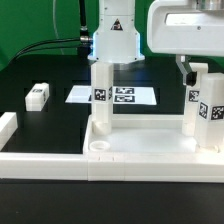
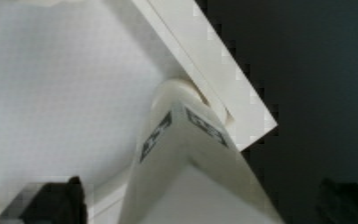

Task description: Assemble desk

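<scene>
The white tray-like desk tabletop (image 1: 150, 152) lies at the front of the table. Three tagged white legs stand upright in its corner sockets, one on the exterior view's left (image 1: 101, 95) and two on its right (image 1: 203, 108). My gripper (image 1: 193, 68) is at the top of the nearer right leg. In the wrist view the gripper (image 2: 197, 205) straddles that leg (image 2: 194, 150), with a dark finger (image 2: 55, 203) on each side and a gap between each finger and the leg. The gripper is open. A fourth leg (image 1: 37, 95) lies loose on the black table at the left.
The marker board (image 1: 118, 96) lies flat behind the left leg. White border rails (image 1: 30, 158) run along the front left of the table. The arm's base (image 1: 113, 45) stands at the back, with a green backdrop behind it.
</scene>
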Robot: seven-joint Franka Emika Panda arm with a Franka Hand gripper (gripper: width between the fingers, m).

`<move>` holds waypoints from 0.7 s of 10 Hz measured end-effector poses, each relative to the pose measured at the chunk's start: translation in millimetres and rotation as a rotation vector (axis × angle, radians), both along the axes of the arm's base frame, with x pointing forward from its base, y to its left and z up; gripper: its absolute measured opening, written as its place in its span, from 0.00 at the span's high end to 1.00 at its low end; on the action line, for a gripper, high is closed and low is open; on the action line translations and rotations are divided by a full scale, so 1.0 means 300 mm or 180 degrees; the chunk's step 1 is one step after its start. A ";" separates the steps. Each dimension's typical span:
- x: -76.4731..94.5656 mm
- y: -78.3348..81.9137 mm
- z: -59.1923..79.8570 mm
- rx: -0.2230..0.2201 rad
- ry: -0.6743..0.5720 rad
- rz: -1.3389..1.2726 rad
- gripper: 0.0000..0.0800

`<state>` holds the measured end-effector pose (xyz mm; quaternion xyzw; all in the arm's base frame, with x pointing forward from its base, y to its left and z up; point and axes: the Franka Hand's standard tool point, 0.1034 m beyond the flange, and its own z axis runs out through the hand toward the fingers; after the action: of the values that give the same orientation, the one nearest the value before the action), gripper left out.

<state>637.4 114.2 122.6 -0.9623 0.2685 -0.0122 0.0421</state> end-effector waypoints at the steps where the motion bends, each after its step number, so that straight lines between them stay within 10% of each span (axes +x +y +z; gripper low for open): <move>1: -0.002 -0.008 -0.007 -0.0140 -0.0023 0.0513 0.19; 7: 0.004 -0.008 -0.011 -0.0294 -0.0126 0.2166 0.19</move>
<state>638.6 111.8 119.2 -0.9972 -0.0695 -0.0283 0.0054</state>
